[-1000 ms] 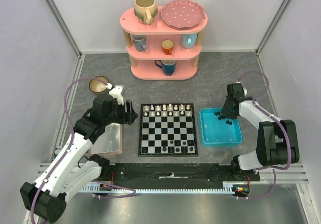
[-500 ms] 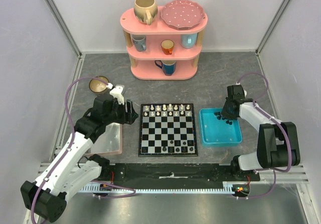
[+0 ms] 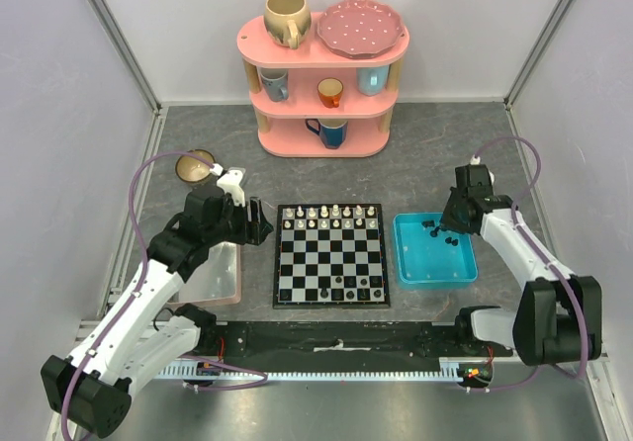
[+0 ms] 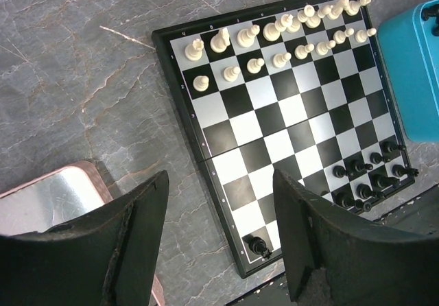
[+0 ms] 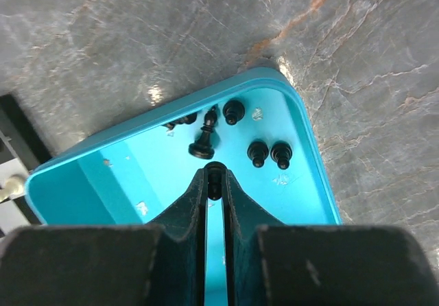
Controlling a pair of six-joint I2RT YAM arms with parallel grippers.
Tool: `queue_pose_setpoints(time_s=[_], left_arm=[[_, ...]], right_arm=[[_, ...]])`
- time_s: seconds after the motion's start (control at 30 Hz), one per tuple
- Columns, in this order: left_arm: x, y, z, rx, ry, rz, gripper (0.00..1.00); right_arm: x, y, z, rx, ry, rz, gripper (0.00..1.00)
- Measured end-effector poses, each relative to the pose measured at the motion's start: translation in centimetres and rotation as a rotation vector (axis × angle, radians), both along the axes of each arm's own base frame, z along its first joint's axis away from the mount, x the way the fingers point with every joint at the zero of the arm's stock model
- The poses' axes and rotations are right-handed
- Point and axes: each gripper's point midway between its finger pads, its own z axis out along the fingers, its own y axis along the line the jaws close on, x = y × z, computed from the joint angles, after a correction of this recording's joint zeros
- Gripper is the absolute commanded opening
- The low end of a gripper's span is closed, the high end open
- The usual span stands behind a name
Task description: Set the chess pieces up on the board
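The board (image 3: 331,258) lies in the middle of the table. Cream-white chess pieces (image 3: 331,215) fill its two far rows, and several black pieces (image 3: 356,285) stand at its near right. In the right wrist view my right gripper (image 5: 215,182) is shut on a small black piece (image 5: 215,173) just above the floor of the blue tray (image 5: 302,134). More black pieces (image 5: 202,145) lie loose in that tray. My left gripper (image 4: 221,179) hangs open over the board's left edge (image 4: 206,162) with nothing between its fingers. One black piece (image 4: 256,245) stands alone on the board's near left corner.
A pink shelf (image 3: 321,85) with cups and a plate stands at the back. A brown bowl (image 3: 196,167) sits at the far left. A pink-rimmed grey tray (image 3: 213,275) lies under my left arm. The blue tray (image 3: 435,248) lies right of the board.
My right gripper's jaws have closed on a black piece in the blue tray, and that arm has shifted slightly to the right. The left arm has not moved.
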Motion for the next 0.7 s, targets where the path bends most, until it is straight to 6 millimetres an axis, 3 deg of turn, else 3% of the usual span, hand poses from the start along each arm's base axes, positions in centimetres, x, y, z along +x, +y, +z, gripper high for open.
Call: queue_pose_setpoints(time_s=[0.13,0.23,0.37,0.5,0.7], left_arm=[[0.1,-0.1,-0.1,0.000,0.001,-0.001,0.68],[0.2,-0.1,-0.2,0.001,0.005,-0.002,0.68],[0.2,-0.2,-0.4,0.003,0.012,-0.003,0.68],[0.3,-0.2,-0.7,0.007,0.022,-0.003,0.68],[0.4,-0.1,-0.9,0.015,0.029,0.004,0.68]], right_arm=[[0.1,2.2,3.0,-0.008,-0.059,0.073,0.09],[0.2,6.6,5.9,0.008,-0.120,0.196,0.08],[-1.3,12.8,7.6,0.047,-0.146,0.368,0.08],[-3.0,17.2,7.2,0.059,-0.114,0.480,0.08],[-6.2,22.8,4.1,0.034,-0.018,0.622,0.08]])
